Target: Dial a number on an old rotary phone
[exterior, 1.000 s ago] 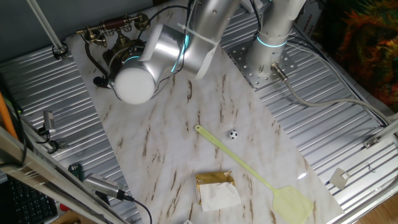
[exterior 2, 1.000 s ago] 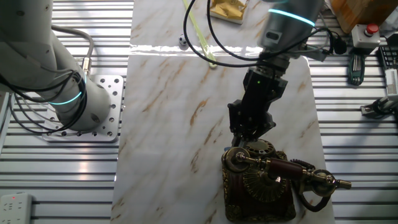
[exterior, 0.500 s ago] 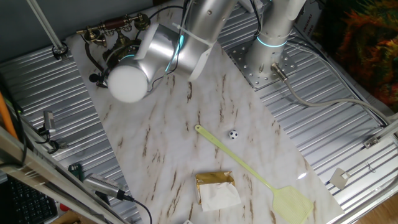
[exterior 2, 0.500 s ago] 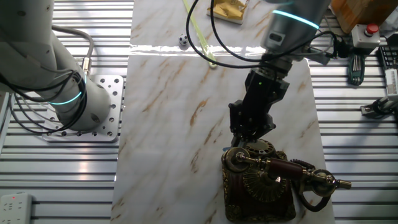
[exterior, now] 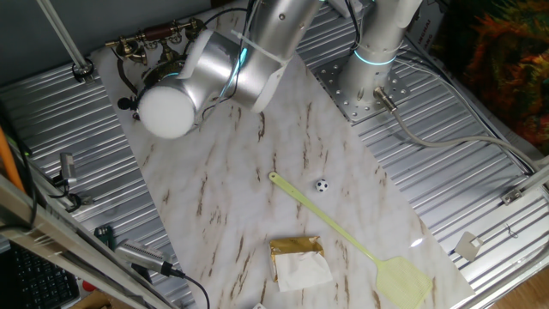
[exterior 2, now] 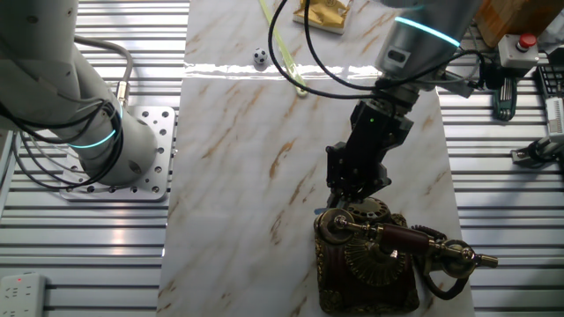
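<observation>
The old rotary phone (exterior 2: 366,260) stands at the near edge of the marble board, with a dark brown base. Its brass-and-dark handset (exterior 2: 398,238) lies on the cradle. The round dial (exterior 2: 368,211) faces up just behind the handset. My gripper (exterior 2: 351,199) points down with its tips at the dial's left rim, and its fingers look closed together with nothing held. In the one fixed view the phone (exterior: 154,39) is at the far left corner, mostly hidden behind my arm's wrist, and the gripper is hidden there.
A yellow fly swatter (exterior: 343,232), a small black-and-white ball (exterior: 321,184) and a gold-wrapped pack (exterior: 298,260) lie on the marble board (exterior: 232,197). The arm's base (exterior: 369,77) stands beside the board. Tools lie on the metal table (exterior 2: 529,106).
The arm's wrist has swung a little around the dial, leftward in the one fixed view. The fingertips stay at the dial's rim. The phone has not moved.
</observation>
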Controlling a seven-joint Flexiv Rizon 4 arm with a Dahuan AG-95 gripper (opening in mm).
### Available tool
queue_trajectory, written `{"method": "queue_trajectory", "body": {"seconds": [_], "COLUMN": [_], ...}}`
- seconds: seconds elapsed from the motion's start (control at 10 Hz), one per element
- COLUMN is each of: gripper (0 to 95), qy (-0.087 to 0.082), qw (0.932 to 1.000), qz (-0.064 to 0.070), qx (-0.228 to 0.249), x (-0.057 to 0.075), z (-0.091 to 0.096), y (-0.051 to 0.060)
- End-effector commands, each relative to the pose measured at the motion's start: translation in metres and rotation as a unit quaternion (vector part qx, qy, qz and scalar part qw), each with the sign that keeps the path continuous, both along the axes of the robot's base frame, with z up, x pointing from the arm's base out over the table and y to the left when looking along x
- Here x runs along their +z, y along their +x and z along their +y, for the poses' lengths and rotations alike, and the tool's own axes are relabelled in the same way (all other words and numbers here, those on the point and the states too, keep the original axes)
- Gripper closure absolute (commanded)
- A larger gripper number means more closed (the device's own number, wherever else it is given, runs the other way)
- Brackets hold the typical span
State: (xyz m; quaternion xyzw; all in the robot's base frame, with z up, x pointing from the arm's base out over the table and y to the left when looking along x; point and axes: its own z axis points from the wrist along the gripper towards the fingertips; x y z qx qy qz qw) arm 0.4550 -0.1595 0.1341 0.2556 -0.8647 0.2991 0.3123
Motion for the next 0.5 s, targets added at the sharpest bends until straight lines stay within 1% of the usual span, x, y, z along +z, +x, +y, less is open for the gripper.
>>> {"method": "queue_trajectory", "body": {"seconds": [0.1, 0.3, 0.5], "gripper": [95.0, 95.0, 95.0], "qy": [0.003, 0.001, 0.007], "qw": [1.0000, 1.0000, 0.9999], "qz": [-0.002, -0.003, -0.008], "qx": [0.000, -0.008, -0.012], "x": [-0.0008, -0.0012, -0.0018], "z": [0.0001, 0.0003, 0.0005], "y": [0.0004, -0.0010, -0.0015]}}
